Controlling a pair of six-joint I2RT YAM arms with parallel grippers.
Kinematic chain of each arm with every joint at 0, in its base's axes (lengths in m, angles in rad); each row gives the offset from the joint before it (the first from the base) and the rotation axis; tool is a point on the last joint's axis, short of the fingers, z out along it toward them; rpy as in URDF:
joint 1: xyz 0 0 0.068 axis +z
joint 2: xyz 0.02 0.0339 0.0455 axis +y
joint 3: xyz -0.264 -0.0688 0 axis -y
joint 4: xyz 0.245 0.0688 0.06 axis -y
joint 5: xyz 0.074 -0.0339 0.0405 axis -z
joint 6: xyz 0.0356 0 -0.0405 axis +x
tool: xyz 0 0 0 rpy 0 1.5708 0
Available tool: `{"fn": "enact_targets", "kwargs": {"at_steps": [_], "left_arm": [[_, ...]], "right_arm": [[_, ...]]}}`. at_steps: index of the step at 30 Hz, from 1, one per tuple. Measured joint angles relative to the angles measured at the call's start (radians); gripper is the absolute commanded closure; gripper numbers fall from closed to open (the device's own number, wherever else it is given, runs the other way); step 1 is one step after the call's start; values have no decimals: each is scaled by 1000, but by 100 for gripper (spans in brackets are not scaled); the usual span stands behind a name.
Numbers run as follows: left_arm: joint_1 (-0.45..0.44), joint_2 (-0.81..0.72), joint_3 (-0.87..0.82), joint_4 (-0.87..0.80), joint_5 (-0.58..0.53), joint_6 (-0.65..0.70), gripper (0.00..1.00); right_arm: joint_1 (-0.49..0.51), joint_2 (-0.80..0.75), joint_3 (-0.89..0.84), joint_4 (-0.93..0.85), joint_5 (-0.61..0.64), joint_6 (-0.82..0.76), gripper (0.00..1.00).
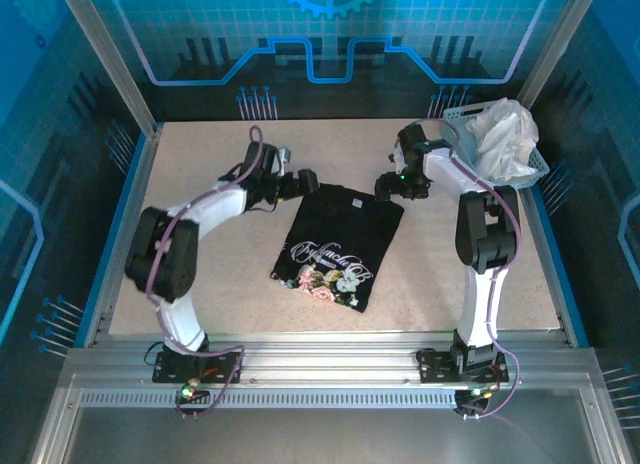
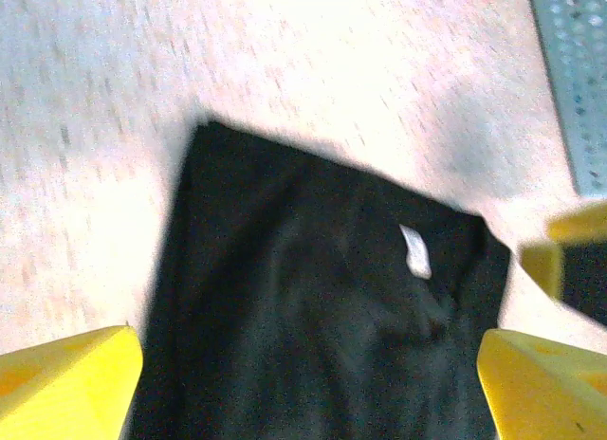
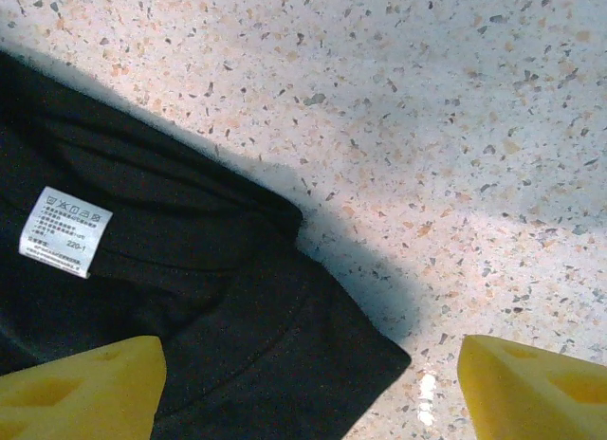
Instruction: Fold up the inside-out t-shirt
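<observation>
The black t-shirt (image 1: 338,246) lies flat on the speckled table (image 1: 200,164), folded into a long block. Its flowery print (image 1: 330,274) faces up at the end of the shirt nearest the arm bases.

The left gripper (image 1: 306,182) is at the shirt's far left corner. In the left wrist view its yellow fingers (image 2: 66,388) are spread wide and hold nothing. The dark cloth lies under the gap between them. A small white label (image 2: 414,250) shows on the cloth.

The right gripper (image 1: 387,187) is at the shirt's far right corner. Its fingers are wide apart too and hold nothing. One is over the shirt's edge and the other is over bare table just beside the shirt.

I cannot tell if any finger touches the cloth.

A basket (image 1: 452,114) with a white cloth (image 1: 500,134) in it sits well off to the shirt's far right.
</observation>
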Motion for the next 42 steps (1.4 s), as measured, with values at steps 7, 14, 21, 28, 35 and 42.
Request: {"fn": "enact_targets", "kwargs": {"at_steps": [7, 14, 21, 28, 35, 42], "left_arm": [[6, 307, 343, -203, 15, 109, 9], [-2, 404, 478, -344, 79, 150, 17], [-27, 469, 545, -391, 196, 174, 43], [-27, 495, 554, -404, 236, 173, 76], [-6, 489, 533, -360, 263, 130, 100], [47, 407, 517, -209, 312, 3, 100]], "right_arm": [[7, 72, 27, -23, -11, 0, 17], [50, 167, 124, -80, -2, 1, 28], [72, 244, 243, -148, -45, -23, 52], [71, 269, 275, -156, -119, -47, 91], [35, 193, 171, -51, -197, -57, 100], [20, 71, 240, 25, -229, -56, 100]]}}
